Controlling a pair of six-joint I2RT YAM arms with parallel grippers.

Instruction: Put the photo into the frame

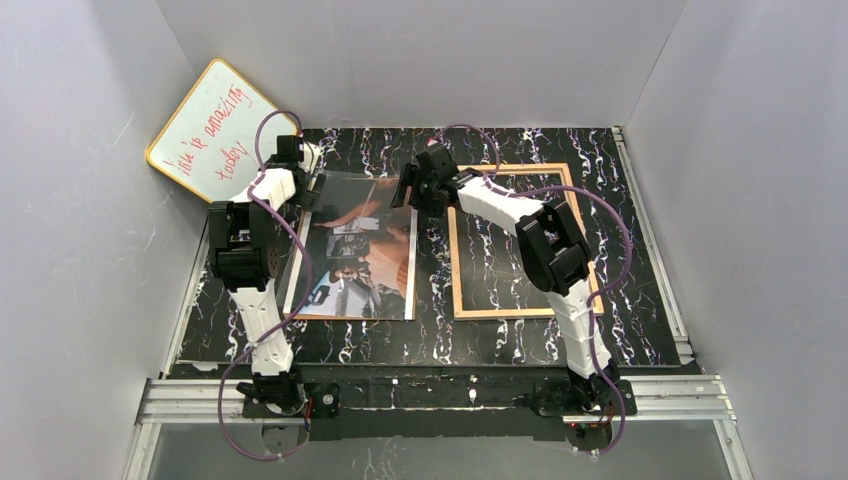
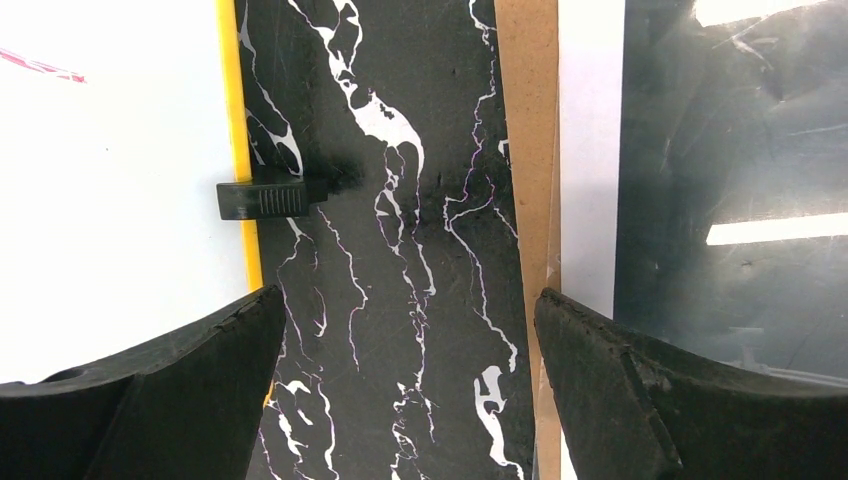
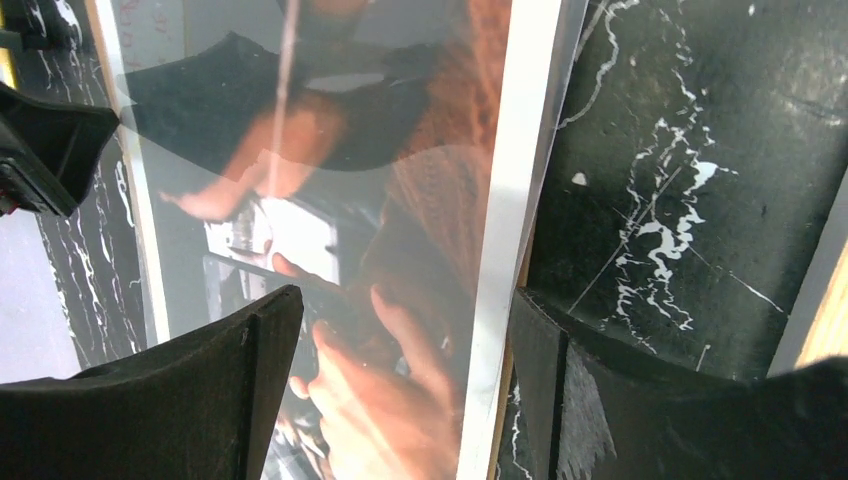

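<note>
The photo [image 1: 365, 255] lies face up on the counter [image 1: 450, 340] just left of the frame [image 1: 520, 312] (tan back up), and with the left claw [image 2: 410, 300] and right claw [image 3: 405, 300] both open, the right straddling its edge, a shallow pinch could crease or skid the thin paper.
</note>
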